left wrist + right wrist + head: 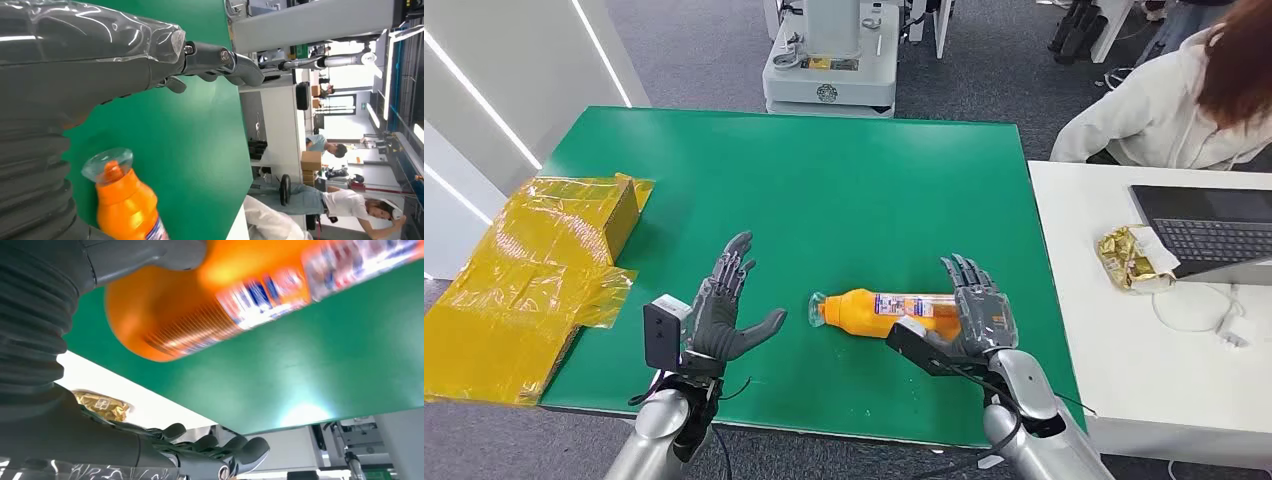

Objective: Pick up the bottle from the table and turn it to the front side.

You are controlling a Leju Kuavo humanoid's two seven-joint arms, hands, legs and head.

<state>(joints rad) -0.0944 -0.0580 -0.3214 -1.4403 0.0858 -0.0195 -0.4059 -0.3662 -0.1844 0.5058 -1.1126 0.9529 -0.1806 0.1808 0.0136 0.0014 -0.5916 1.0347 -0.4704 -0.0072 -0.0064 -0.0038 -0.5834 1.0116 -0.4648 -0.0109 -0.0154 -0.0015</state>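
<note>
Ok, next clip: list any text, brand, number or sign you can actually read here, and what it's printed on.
None can be read.
Bottle label: coloured print, too small in the head view and blurred in the right wrist view.
Gold packet on the white desk: a small mark, illegible.
Grey machine beyond the green table: a yellow sticker and a round emblem, too small to read.

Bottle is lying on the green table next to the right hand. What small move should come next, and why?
Probably close the right hand around the bottle's base end. The orange bottle lies on its side on the green table, cap toward the left hand, and the right hand sits open at its base with fingers spread, not yet gripping. The left hand is open, apart from the cap.
</note>
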